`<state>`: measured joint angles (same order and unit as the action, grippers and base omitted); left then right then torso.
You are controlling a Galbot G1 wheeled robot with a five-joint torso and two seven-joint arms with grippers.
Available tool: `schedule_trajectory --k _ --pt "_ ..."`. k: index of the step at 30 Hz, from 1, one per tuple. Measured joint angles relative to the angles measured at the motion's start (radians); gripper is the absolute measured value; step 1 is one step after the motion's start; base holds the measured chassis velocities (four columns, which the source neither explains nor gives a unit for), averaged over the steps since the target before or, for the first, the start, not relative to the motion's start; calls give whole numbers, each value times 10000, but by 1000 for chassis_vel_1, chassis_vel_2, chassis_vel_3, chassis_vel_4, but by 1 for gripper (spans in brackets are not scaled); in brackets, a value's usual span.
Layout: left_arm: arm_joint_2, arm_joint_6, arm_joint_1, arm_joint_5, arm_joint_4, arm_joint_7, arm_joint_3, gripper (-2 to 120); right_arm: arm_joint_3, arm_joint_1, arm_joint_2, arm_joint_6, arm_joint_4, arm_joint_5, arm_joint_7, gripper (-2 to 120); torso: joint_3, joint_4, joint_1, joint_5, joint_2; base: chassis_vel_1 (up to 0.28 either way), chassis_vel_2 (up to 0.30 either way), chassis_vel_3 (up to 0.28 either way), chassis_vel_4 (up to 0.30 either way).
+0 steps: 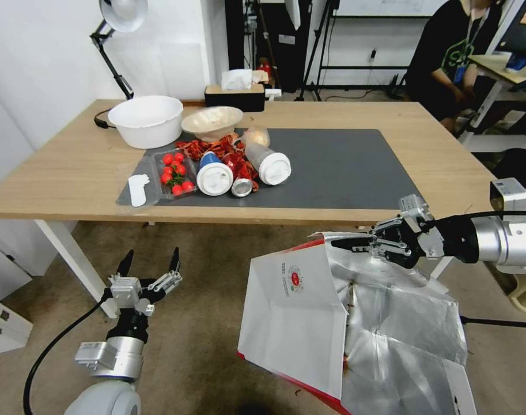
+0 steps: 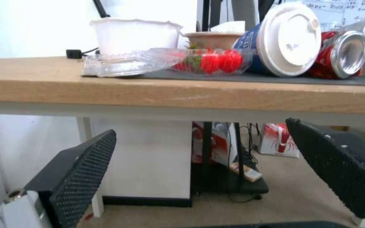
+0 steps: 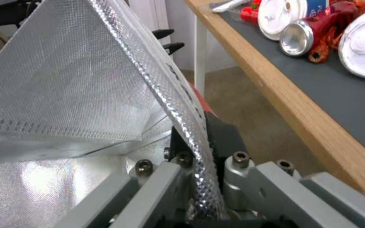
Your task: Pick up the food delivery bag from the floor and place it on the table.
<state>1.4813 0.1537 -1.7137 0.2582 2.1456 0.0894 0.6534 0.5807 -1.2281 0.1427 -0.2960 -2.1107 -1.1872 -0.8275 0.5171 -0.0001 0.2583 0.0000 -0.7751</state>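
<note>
The right claw (image 1: 355,243) is clamped tight on the foil-lined top edge of the food delivery bag (image 1: 294,323), which hangs just in front of the counter (image 1: 72,173), mouth gaping, its rim about level w/ the counter's near edge; can't tell if the base has cleared the floor (image 1: 205,265). The left claw (image 1: 150,262) sits low by the counter leg, fingers spread wide, holding nothing. Risks, as I judge: it's a one-edge pinch on thin foil, so the lip could tear or slip out; the bag swings lopsided and could catch the counter edge; and the counter's left half is crowded, so it may knock stuff over. Count on the counter: 1 white bowl (image 1: 146,120), 1 tan bowl (image 1: 212,122), 2 lidded cups (image 1: 215,174) on their sides, 1 can (image 1: 242,187), 1 clear tomato tray (image 1: 173,173), 1 tissue box (image 1: 235,95).
</note>
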Motion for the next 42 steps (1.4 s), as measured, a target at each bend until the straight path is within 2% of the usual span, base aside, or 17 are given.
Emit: schedule_trajectory --k 42 --pt "5 15 30 11 -61 21 7 100 -29 -26 72 6 69 81 22 0 1088 0 808 0 -1893 0 0 0 0"
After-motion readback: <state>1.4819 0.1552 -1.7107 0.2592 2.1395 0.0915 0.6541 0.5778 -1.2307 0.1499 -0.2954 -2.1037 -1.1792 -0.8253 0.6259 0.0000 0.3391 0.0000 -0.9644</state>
